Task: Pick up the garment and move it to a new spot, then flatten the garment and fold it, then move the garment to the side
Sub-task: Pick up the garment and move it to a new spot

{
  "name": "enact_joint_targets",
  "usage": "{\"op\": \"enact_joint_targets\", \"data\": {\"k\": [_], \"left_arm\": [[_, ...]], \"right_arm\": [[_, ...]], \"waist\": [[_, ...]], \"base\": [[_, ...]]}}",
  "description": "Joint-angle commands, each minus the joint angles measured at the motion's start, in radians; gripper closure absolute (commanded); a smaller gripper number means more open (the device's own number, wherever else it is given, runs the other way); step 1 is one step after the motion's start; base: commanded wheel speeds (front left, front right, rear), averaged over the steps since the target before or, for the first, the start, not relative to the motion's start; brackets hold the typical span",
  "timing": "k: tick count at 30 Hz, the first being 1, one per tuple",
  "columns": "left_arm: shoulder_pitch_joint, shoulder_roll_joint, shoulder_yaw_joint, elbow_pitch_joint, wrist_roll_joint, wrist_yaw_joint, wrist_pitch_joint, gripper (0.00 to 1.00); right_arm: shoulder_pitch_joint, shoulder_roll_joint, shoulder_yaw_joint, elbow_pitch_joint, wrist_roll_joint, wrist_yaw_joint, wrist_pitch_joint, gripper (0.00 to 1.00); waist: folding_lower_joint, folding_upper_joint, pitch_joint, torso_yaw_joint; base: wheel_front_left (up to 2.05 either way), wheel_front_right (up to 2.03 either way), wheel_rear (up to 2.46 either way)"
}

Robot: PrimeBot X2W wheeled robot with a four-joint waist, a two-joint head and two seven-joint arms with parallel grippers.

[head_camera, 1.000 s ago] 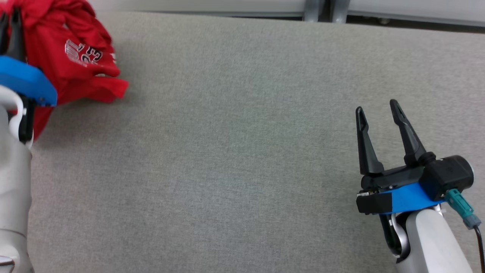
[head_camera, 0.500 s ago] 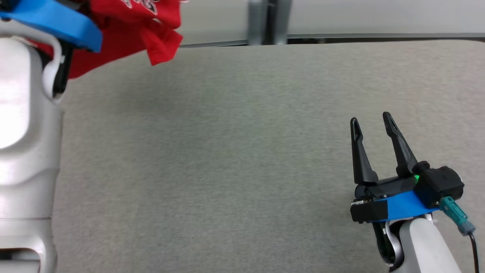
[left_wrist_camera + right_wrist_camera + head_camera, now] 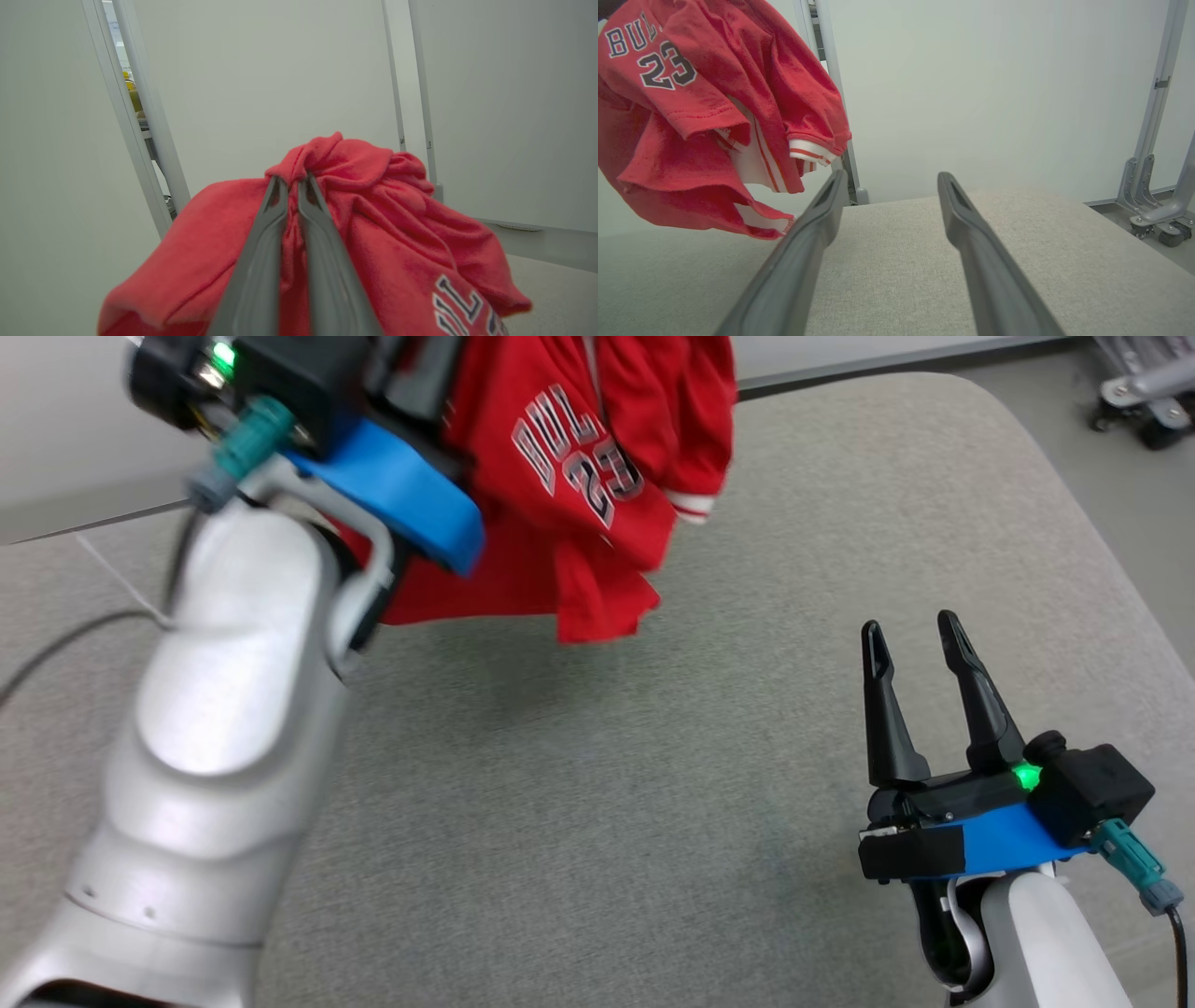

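Observation:
The garment (image 3: 579,476) is a red jersey with white lettering and the number 23. It hangs bunched in the air above the grey padded table (image 3: 597,821), at the top centre of the head view. My left gripper (image 3: 292,179) is shut on a fold at the top of the garment (image 3: 397,224), with cloth pinched between its fingertips. The left forearm (image 3: 233,709) rises along the left side. My right gripper (image 3: 910,630) stands open and empty at the lower right, just above the table. In the right wrist view the garment (image 3: 691,116) hangs to the upper left of the open right gripper (image 3: 889,179).
The table's rounded far right corner (image 3: 1008,420) drops to the floor. A wheeled metal stand base (image 3: 1153,219) stands on the floor beyond it. Pale wall panels with metal posts (image 3: 135,116) stand behind the table.
The head camera has swung, shifting the whole picture. My left gripper has lifted the garment off the table, so it now hangs in the air. The right gripper stays open.

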Motion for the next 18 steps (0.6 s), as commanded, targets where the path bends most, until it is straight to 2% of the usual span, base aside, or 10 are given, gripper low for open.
{"op": "enact_joint_targets", "data": {"k": [1, 8, 18], "left_arm": [[0.029, -0.005, -0.009, 0.008, -0.01, 0.002, -0.01, 1.0], [0.168, -0.054, -0.091, 0.099, -0.058, 0.002, -0.054, 1.0], [0.389, -0.084, -0.203, 0.221, -0.117, 0.001, -0.109, 1.0]], "right_arm": [[0.001, 0.003, 0.0, -0.004, 0.006, 0.0, -0.001, 0.0], [0.013, 0.003, -0.02, -0.01, -0.004, 0.0, -0.001, 0.0], [0.014, 0.002, -0.013, -0.003, -0.015, 0.0, -0.001, 0.0]], "waist": [[0.0001, 0.0, 0.012, -0.029], [0.0001, 0.0, 0.018, -0.03], [0.0001, 0.0, 0.011, 0.028]], "base": [[0.0, 0.0, 0.0], [0.0, 0.0, 0.0], [0.0, 0.0, 0.0]]}}
